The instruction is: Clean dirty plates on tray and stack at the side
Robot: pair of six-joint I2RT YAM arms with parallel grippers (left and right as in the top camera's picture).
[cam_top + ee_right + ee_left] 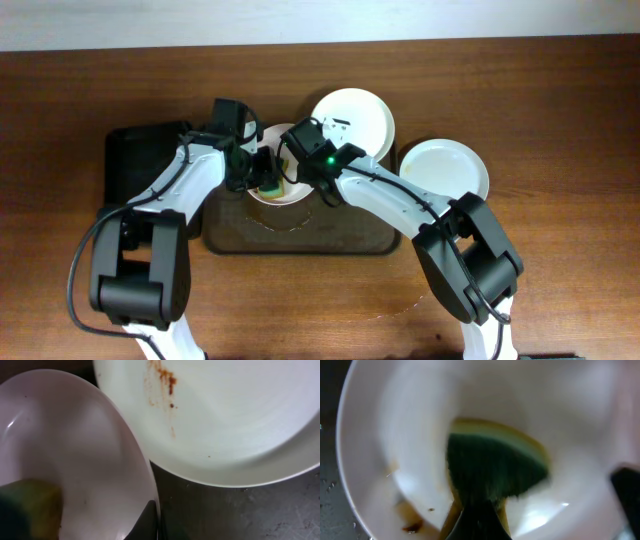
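The sponge (495, 462), green scouring face over a yellow body, is clenched in the left gripper (477, 512) and is pressed into the bowl of the scrubbed plate (560, 410). A brown sauce smear (410, 521) is seen low on that glossy white wall. The plate's rim is pinched by the right gripper (152, 521), and the plate is held tilted over the tray (330, 235).

Just beyond that rim, nearly touching, the smeared plate (225, 415) is found at the tray's far edge, streaked orange-brown (165, 377). The dark tray floor below is beaded with water.

The third plate (443, 170) is set on the wooden table (560, 100), just beside the tray's right end. The black tray (140, 160) is placed left.
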